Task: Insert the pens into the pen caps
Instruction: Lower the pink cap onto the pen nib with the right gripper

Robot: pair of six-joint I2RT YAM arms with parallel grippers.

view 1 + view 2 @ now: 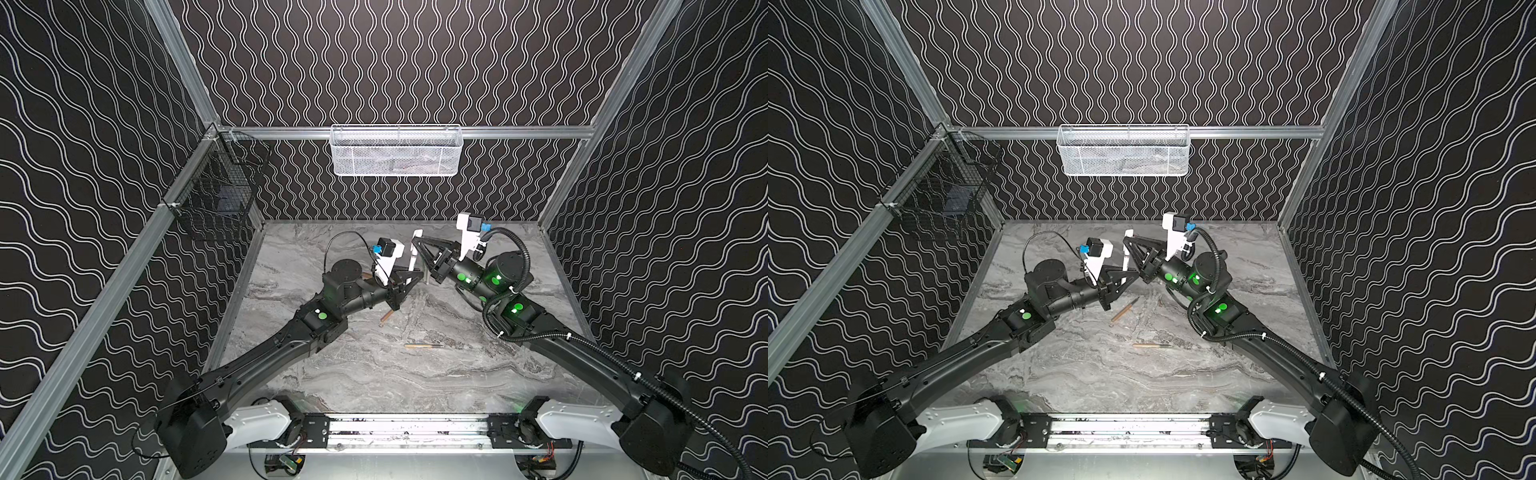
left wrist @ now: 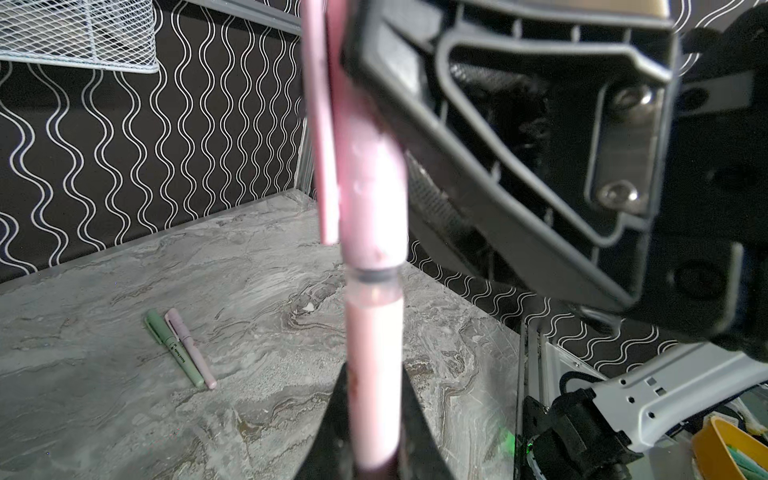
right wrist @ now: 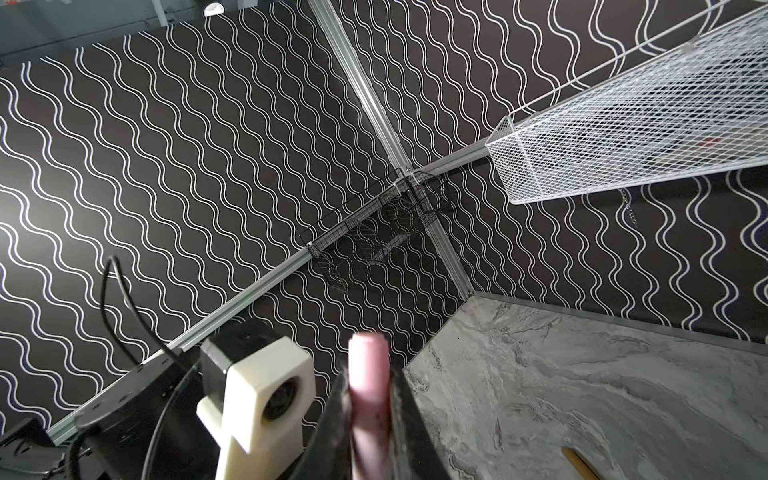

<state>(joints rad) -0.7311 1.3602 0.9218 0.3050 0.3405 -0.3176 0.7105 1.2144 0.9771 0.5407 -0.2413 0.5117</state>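
Note:
A pale pink pen (image 2: pixel 374 345) stands upright above the table middle, and my left gripper (image 2: pixel 374 376) is shut on its barrel. A pink pen cap (image 2: pixel 372 199) sits on the pen's upper end with a thin collar showing below it. My right gripper (image 3: pixel 369 376) is shut on that cap (image 3: pixel 368 361). In both top views the left gripper (image 1: pixel 417 275) holds low and the right gripper (image 1: pixel 417 239) holds the top of the pen (image 1: pixel 412 259). Two tan pens (image 1: pixel 386 318) (image 1: pixel 424 345) lie on the table. A green pen (image 2: pixel 174 349) and a pink pen (image 2: pixel 193 353) lie side by side with caps on.
A white mesh basket (image 1: pixel 395 151) hangs on the back wall and a black wire basket (image 1: pixel 220 195) on the left wall. The marble table (image 1: pixel 374 374) ends at metal rails. The left wrist camera housing (image 3: pixel 257 399) is close beside the right gripper.

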